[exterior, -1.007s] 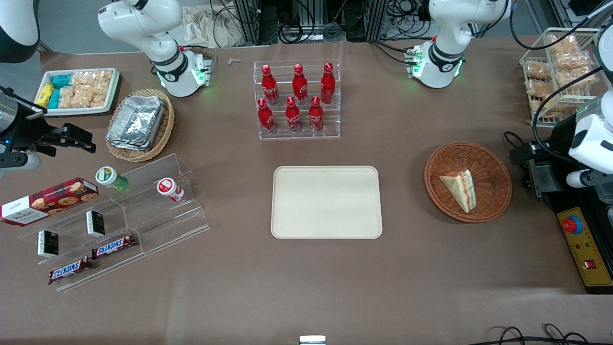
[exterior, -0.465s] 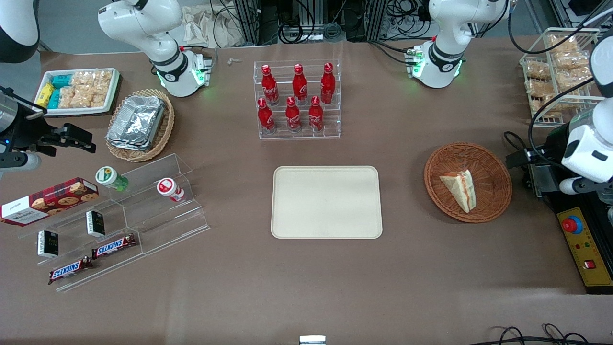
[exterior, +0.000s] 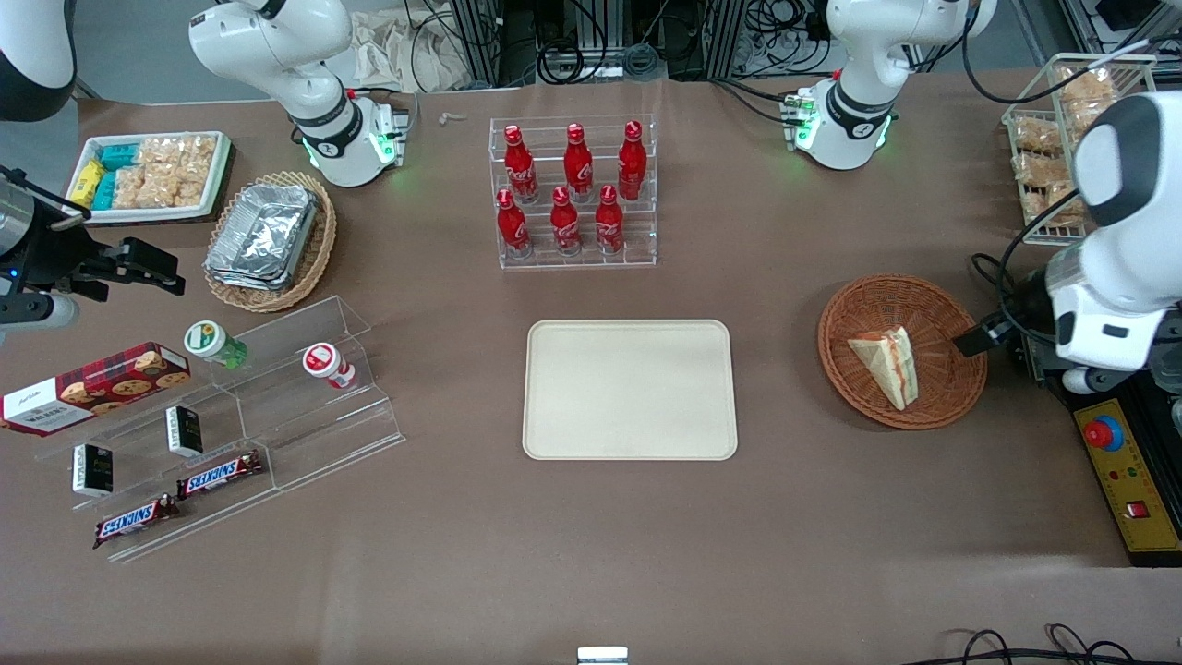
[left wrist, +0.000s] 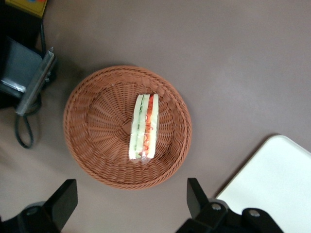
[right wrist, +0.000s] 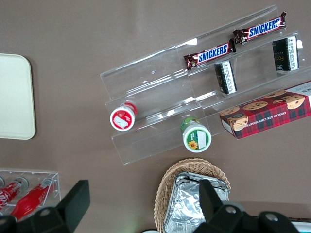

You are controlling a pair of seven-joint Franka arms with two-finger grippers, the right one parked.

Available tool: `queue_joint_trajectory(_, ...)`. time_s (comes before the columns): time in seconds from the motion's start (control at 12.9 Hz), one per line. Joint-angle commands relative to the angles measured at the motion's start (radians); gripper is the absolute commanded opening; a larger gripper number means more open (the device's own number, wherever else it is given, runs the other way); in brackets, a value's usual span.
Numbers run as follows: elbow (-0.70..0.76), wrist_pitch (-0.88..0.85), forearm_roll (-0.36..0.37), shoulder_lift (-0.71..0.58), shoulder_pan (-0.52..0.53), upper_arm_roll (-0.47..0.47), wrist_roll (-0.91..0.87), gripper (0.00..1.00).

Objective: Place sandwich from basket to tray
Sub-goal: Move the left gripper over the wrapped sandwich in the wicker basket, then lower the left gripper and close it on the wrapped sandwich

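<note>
Now that my arm has swung in, the gripper [left wrist: 131, 204] hangs spread above the basket [exterior: 951, 388], sandwich [exterior: 885, 366] untouched.

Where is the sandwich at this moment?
The sandwich lies in the basket, toward the working arm's end, beside the tray; the open gripper hovers above the basket.

Brown table [exterior: 794, 517] w/ tray [exterior: 630, 389], basket [exterior: 951, 323]; gripper [left wrist: 131, 204] above basket, fingers apart.

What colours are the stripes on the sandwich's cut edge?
Green and red between white bread, clearest in the left wrist view: sandwich.
</note>
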Motion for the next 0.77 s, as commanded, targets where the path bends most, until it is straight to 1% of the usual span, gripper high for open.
queue_joint_trajectory(0.0,-0.204,0.168,0.046,-0.078,-0.017,-0.009,-0.093,1.0)
queue_joint_trajectory(0.15,-0.385,0.369,0.051,-0.13,-0.015,-0.009,-0.089,1.0)
queue_joint_trajectory(0.23,-0.436,0.433,0.051,-0.137,-0.015,-0.009,-0.087,1.0)
queue_joint_trajectory(0.54,-0.475,0.481,0.051,-0.128,-0.017,-0.01,-0.09,1.0)
queue_joint_trajectory(0.7,-0.55,0.585,0.049,-0.13,-0.017,-0.01,-0.088,1.0)
